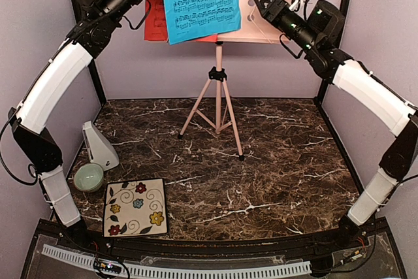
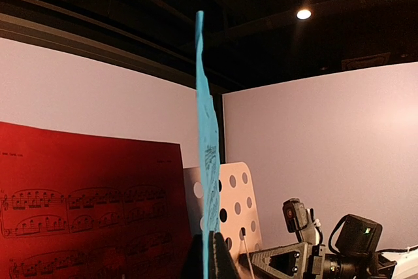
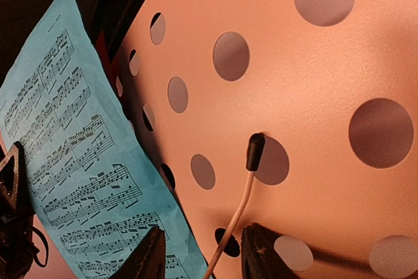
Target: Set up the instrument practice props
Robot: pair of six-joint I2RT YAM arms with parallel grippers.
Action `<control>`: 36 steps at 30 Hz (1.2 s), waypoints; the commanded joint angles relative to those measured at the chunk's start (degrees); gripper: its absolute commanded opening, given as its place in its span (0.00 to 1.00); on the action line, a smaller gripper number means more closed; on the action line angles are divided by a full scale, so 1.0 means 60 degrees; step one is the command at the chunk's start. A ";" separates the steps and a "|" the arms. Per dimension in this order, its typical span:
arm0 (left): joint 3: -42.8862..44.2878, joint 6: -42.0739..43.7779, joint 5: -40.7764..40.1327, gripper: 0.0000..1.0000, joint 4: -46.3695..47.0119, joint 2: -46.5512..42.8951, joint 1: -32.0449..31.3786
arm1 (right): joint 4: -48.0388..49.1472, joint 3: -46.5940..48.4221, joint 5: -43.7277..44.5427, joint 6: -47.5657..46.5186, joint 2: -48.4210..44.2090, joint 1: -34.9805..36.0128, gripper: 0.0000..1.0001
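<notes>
Blue sheet (image 1: 199,1): upright before perforated desk (image 1: 268,4), left edge pinched in left claw (image 2: 210,262) | red sheet (image 1: 155,21): on desk, behind blue | music stand (image 1: 219,96): rear centre of worktop (image 1: 281,161) | right claw (image 3: 202,256): spread, at desk face | metronome (image 1: 98,145): left, well apart.

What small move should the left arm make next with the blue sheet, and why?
Probably ease the blue sheet back and rightward, onto the bare part of the perforated desk. The left gripper pinches it near its top, it hangs in front of the desk, partly over the red sheet, and the right gripper straddles the wire page holder.
</notes>
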 commanded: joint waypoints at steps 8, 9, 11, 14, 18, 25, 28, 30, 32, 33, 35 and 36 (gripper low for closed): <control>-0.0409 0.0479 -0.0010 0.00 0.0892 -0.0323 0.0060 | 0.0058 0.0605 -0.0123 0.0274 0.0340 0.0013 0.10; -0.0399 0.0509 -0.0035 0.00 0.0919 -0.0301 0.0061 | 0.0035 0.0606 -0.0133 0.0252 0.0333 0.0020 0.05; -0.0405 0.0556 -0.0091 0.00 0.0961 -0.0256 0.0061 | -0.0020 0.0645 -0.0197 0.0214 0.0362 0.0007 0.00; -0.0437 0.0559 -0.0130 0.00 0.1025 -0.0209 0.0059 | -0.0010 0.0651 -0.0277 0.0179 0.0384 0.0021 0.00; -0.0463 0.0635 -0.0204 0.00 0.1265 -0.0152 0.0054 | 0.0380 0.0503 -0.0624 0.0013 0.0406 0.0014 0.00; 0.0184 0.0755 -0.0019 0.00 0.1484 0.0466 0.0061 | 0.0808 0.0410 -0.1645 -0.0502 0.0407 0.0017 0.00; 0.0704 0.0815 0.0186 0.00 0.1538 0.0924 0.0061 | 0.0977 0.0349 -0.1974 -0.0635 0.0388 0.0021 0.00; 0.1116 0.0825 0.0361 0.00 0.1514 0.1250 0.0061 | 0.0961 0.0405 -0.2117 -0.0723 0.0407 0.0021 0.00; 0.1273 0.0791 0.0511 0.00 0.1705 0.1514 0.0061 | 0.0951 0.0440 -0.2174 -0.0768 0.0424 0.0017 0.00; 0.1283 0.0764 0.0556 0.00 0.1873 0.1595 0.0061 | 0.0961 0.0444 -0.2193 -0.0785 0.0424 0.0017 0.00; 0.1298 0.0684 0.0667 0.00 0.2251 0.1770 0.0057 | 0.0976 0.0445 -0.2238 -0.0789 0.0450 0.0017 0.00; 0.1308 0.0685 0.0755 0.00 0.2476 0.1871 0.0060 | 0.0986 0.0461 -0.2249 -0.0800 0.0473 0.0021 0.00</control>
